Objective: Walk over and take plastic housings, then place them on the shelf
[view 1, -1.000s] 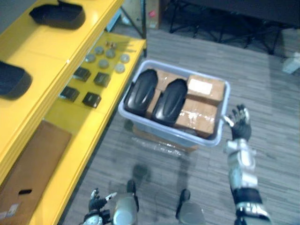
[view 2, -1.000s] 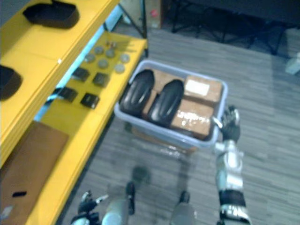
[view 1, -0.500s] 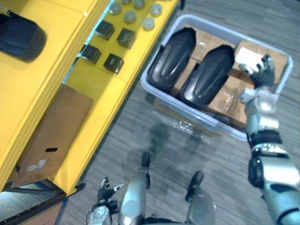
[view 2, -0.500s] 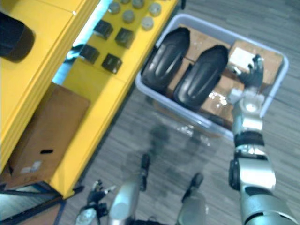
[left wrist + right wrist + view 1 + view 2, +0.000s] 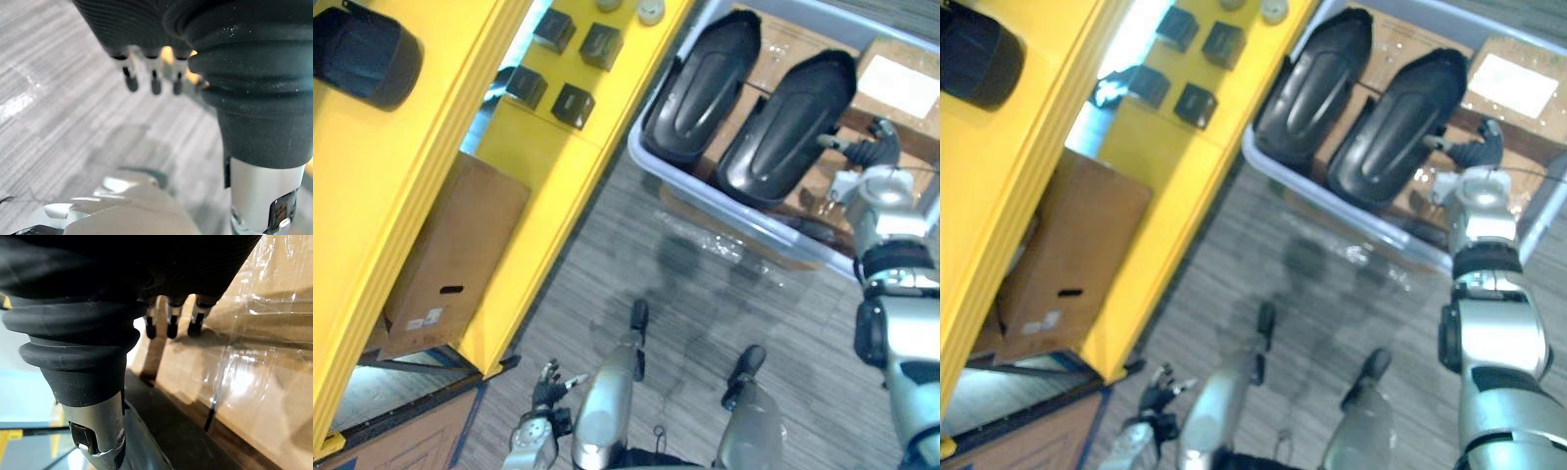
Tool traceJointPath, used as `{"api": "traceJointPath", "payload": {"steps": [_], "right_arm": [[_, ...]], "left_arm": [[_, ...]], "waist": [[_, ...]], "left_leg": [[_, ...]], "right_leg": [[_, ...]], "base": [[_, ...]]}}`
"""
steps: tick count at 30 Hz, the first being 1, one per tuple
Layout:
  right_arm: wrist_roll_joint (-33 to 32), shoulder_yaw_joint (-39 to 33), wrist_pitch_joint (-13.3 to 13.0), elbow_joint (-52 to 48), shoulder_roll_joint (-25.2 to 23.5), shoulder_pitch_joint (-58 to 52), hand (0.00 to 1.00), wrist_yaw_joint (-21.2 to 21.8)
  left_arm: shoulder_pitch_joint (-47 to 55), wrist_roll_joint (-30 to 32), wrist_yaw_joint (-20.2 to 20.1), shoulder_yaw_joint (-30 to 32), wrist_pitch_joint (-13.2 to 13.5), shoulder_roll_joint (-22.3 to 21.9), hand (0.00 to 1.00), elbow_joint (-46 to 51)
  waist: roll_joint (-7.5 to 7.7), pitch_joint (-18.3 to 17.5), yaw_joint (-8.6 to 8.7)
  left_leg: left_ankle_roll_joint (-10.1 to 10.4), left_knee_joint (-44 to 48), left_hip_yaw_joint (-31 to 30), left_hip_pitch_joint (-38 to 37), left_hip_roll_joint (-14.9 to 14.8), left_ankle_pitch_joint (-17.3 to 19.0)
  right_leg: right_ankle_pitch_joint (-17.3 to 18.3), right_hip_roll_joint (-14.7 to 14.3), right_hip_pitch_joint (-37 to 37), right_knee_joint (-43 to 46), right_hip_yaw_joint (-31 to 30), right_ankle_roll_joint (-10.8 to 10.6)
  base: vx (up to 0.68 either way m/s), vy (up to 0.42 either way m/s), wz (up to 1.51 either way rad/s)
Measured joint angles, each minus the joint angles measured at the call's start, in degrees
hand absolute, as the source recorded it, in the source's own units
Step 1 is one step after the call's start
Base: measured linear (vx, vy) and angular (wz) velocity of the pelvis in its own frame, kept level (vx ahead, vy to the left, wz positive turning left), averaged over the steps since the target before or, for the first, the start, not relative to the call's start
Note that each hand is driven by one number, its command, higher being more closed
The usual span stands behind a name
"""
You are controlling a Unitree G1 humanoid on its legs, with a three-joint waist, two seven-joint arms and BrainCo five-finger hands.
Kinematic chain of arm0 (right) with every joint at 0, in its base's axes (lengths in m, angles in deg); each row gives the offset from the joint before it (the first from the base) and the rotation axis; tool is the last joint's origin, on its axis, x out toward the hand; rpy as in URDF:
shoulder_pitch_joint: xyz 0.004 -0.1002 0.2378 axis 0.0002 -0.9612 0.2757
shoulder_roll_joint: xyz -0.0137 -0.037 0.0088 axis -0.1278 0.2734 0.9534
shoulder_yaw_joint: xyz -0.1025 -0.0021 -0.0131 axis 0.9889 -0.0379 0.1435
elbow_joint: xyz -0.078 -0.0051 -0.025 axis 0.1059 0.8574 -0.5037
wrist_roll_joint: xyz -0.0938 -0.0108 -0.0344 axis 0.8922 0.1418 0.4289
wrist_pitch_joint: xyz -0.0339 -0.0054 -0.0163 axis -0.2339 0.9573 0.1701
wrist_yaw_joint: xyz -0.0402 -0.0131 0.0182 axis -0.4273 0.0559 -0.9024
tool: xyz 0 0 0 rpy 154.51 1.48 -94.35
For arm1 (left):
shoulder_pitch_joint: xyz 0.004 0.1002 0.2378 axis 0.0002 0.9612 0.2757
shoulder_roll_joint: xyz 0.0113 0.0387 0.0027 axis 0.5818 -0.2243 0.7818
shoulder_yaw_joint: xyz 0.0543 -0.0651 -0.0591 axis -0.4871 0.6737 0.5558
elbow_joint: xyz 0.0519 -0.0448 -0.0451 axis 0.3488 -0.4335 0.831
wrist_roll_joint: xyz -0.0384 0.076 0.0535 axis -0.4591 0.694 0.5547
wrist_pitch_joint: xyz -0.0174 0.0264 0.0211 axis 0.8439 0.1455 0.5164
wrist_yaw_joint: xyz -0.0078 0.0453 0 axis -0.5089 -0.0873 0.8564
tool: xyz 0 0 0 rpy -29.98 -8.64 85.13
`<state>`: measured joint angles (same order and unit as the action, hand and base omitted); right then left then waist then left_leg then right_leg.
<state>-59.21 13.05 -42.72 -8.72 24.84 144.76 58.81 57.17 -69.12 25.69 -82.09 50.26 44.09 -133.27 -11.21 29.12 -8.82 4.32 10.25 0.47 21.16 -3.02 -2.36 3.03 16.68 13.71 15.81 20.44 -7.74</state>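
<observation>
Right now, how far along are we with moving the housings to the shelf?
Done: two black housings already sit on the yellow shelf.
In hand: nothing yet. The right hand is open over the cardboard boxes in the grey bin, beside the right housing. The left hand hangs open, low by the floor.
Left: that one and the left housing lie in the bin, to be picked and shelved.

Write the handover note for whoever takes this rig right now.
Right hand: open, over the grey plastic bin, by the right black plastic housing; no grip yet.
Left hand: open, low at the side, holding nothing.
The left black plastic housing also lies in the bin, both on brown cardboard boxes. Two other black housings sit on the yellow shelf.
Done: reached the bin. Left: grasp both, shelve them.
</observation>
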Motion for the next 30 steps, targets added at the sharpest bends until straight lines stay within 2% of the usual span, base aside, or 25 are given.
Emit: {"api": "traceJointPath", "payload": {"steps": [10,11,13,16,20,23,26,28,30], "right_arm": [[6.7,3.8,-0.2,1.1,1.6,0.3,0.0,0.9],[8.2,3.8,-0.1,1.3,2.0,0.3,1.0,1.3],[10.3,4.2,0.1,2.2,2.7,0.4,1.0,1.5],[14.8,5.6,2.3,3.6,4.7,1.4,1.0,1.5],[22.7,6.3,6.9,4.1,5.5,2.3,1.0,1.7],[30.5,7.8,13.8,6.3,6.1,3.3,1.0,2.2],[36.0,7.9,18.7,7.4,6.4,4.7,1.0,4.0],[37.3,7.9,20.6,7.5,6.5,5.0,1.0,4.4],[37.3,7.8,21.2,8.5,6.8,5.3,1.0,4.5]], "left_arm": [[-0.5,-2.2,-0.7,-2.4,0.0,0.9,0.0,-0.9],[-0.6,-2.2,-0.9,-2.6,0.0,1.0,0.0,-0.9],[-0.6,-2.3,-0.9,-3.8,0.0,1.3,0.0,-0.9],[-0.9,-2.3,-1.0,-4.5,0.0,1.1,0.0,-0.9],[-0.9,-3.6,-1.0,-4.8,0.0,1.1,0.0,-0.9],[-0.9,-4.4,-1.1,-6.5,0.0,1.1,0.0,-0.9],[-0.5,-4.4,-2.2,-6.8,0.0,1.1,0.0,-0.9],[-0.5,-4.4,-2.8,-6.8,0.0,1.1,0.0,-0.8],[-0.4,-4.3,-3.0,-6.8,0.0,1.1,0.0,-0.4]], "waist": [[-0.38,-0.2,-0.38],[-0.6,-0.4,-0.38],[-0.94,-0.6,-0.64],[-1.54,-1.0,-1.66],[-1.77,-1.2,-1.83],[-2.88,-2.0,-2.87],[-3.51,-2.4,-3.14],[-3.51,-2.4,-3.06],[-3.51,-2.4,-3.02]], "left_leg": [[-0.3,-0.2,-0.4,0.7,0.7,-0.3],[-0.2,-0.2,-0.8,1.0,0.9,-0.4],[-0.2,-0.3,-1.3,1.1,1.0,-0.5],[-0.2,-0.3,-1.5,1.1,1.0,-0.5],[-0.2,-0.4,-1.7,1.1,1.0,-0.5],[-0.1,-0.5,-2.4,1.3,1.2,-0.5],[0.0,-0.7,-3.2,1.3,1.6,-0.6],[0.0,-0.8,-3.6,1.3,1.7,-0.7],[0.1,-0.8,-4.0,1.2,1.8,-0.7]], "right_leg": [[0.4,0.6,0.4,0.2,0.6,-0.3],[0.5,0.8,0.4,0.2,1.2,-0.4],[0.7,0.9,0.3,0.5,1.6,-0.4],[0.8,0.9,0.3,0.6,1.8,-0.3],[1.1,0.9,0.2,0.7,2.1,-0.2],[1.5,1.0,0.0,0.8,3.1,-0.3],[2.2,1.4,-0.1,1.5,3.8,-0.5],[2.2,1.5,-0.6,1.4,4.4,-0.5],[2.2,1.5,-1.0,1.2,4.9,-0.5]], "base": [[0.0,-0.002,0.02],[0.02,-0.013,0.14],[0.02,-0.015,0.13],[0.01,-0.006,0.02],[0.0,-0.004,0.01],[-0.01,-0.02,0.14],[0.0,-0.019,0.15],[0.02,-0.019,0.1],[0.01,-0.017,0.13]]}}
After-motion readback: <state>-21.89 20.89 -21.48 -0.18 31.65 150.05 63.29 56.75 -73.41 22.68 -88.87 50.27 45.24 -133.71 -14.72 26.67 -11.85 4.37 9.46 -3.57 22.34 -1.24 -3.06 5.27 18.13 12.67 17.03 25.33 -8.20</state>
